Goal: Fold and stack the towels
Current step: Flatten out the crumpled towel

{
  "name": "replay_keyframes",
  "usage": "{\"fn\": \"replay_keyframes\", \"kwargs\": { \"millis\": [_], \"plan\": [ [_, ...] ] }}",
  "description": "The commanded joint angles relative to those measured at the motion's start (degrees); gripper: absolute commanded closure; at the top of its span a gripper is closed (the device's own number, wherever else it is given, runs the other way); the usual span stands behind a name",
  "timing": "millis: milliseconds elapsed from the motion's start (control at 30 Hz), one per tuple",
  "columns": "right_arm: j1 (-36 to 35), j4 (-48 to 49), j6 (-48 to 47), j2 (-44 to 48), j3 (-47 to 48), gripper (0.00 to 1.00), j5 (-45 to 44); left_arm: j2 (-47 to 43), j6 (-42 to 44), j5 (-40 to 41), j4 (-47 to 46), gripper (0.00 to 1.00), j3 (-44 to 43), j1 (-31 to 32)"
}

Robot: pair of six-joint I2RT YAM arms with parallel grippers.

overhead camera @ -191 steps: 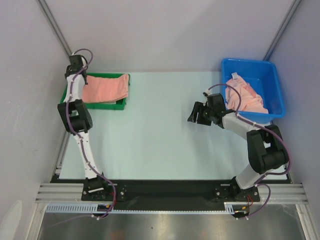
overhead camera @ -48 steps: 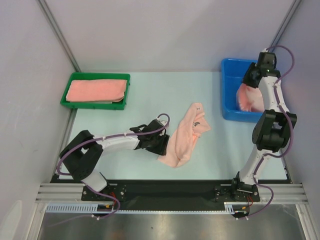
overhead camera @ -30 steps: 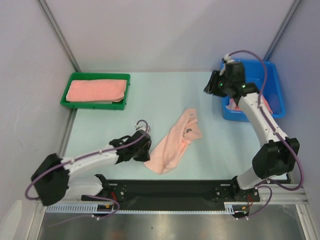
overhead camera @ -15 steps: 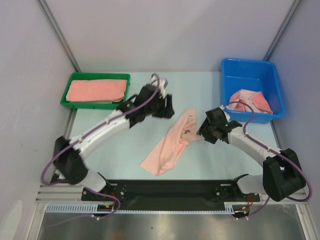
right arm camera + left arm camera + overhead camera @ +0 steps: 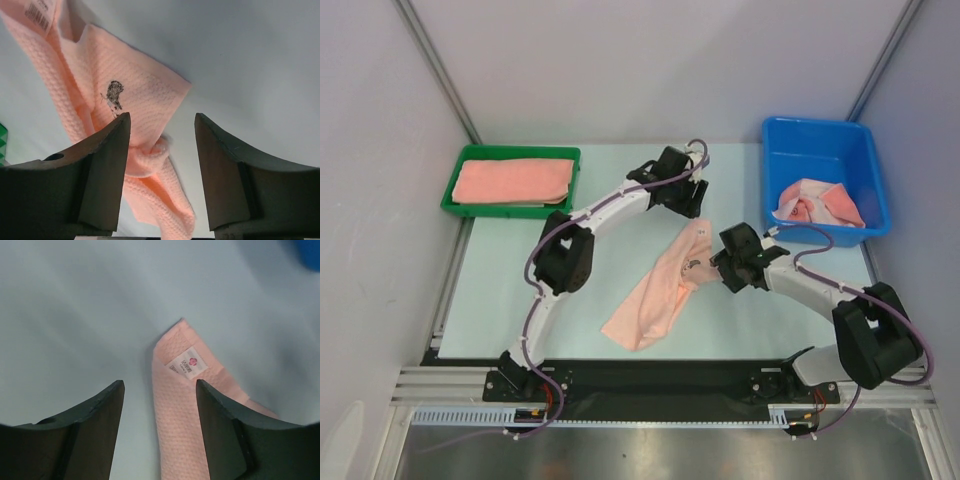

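Note:
A crumpled peach towel (image 5: pixel 660 290) lies slantwise on the table, with a white label (image 5: pixel 187 362) at its far corner and a small dark motif (image 5: pixel 114 95). My left gripper (image 5: pixel 694 207) hovers open over that labelled far corner, and the towel (image 5: pixel 182 415) runs between its fingers (image 5: pixel 100 415) without being gripped. My right gripper (image 5: pixel 722 262) stands open at the towel's right edge, just above a bunched fold (image 5: pixel 150 150). More towels, peach and white, (image 5: pixel 817 203) lie heaped in the blue bin (image 5: pixel 820 135). A folded peach towel (image 5: pixel 515 180) rests in the green tray (image 5: pixel 452 190).
The blue bin sits at the back right, close behind my right arm. The green tray sits at the back left. Pale side walls close in the table on both sides, and a black rail (image 5: pixel 650 380) with the arm bases runs along the near edge.
My left gripper let go of the towel's near edge, opened, and swung to its far corner. My right arm came from the blue bin down to the towel's right side.

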State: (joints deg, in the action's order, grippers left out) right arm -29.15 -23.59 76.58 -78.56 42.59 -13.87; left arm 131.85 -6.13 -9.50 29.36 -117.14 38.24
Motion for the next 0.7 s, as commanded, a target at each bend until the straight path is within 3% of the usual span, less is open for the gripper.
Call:
{"fn": "replay_keyframes", "kwargs": {
  "millis": [0, 300, 433, 500, 533, 567, 600, 667],
  "plan": [
    [-0.3, 3.3, 5.2, -3.1, -0.6, 0.41, -2.4, 2.8, 2.4, -1.1, 0.6, 0.35, -3.8, 0.3],
    [-1.3, 9.5, 9.0, -9.3, -2.4, 0.39, -2.4, 9.3, 2.3, -3.7, -2.0, 0.31, -3.7, 0.7],
    [-1.2, 11.0, 8.5, -11.6, -2.8, 0.48, -2.1, 11.0, 2.6, -4.8, -1.9, 0.33, -5.2, 0.7],
    [-0.7, 11.6, 6.3, -11.6, -3.2, 0.63, -2.7, 11.9, 2.6, -5.5, -1.0, 0.53, -6.1, 0.6],
    [-0.6, 11.6, 5.4, -11.1, -3.5, 0.84, -3.6, 11.9, 2.4, -6.7, -0.9, 0.64, -5.9, 0.5],
    [-0.3, 11.3, 4.5, -10.6, -3.6, 0.92, -5.4, 11.9, 2.2, -7.0, -0.5, 0.82, -5.1, 0.4],
    [0.7, 11.9, 1.1, -10.1, -3.7, 0.99, -6.1, 10.8, 1.6, -7.5, -0.3, 0.9, -4.4, 0.2],
    [2.5, 13.4, -4.7, -8.5, -3.6, 1.0, -5.9, 7.9, 0.0, -7.2, -0.1, 1.0, -0.1, -1.5]
  ]
}}
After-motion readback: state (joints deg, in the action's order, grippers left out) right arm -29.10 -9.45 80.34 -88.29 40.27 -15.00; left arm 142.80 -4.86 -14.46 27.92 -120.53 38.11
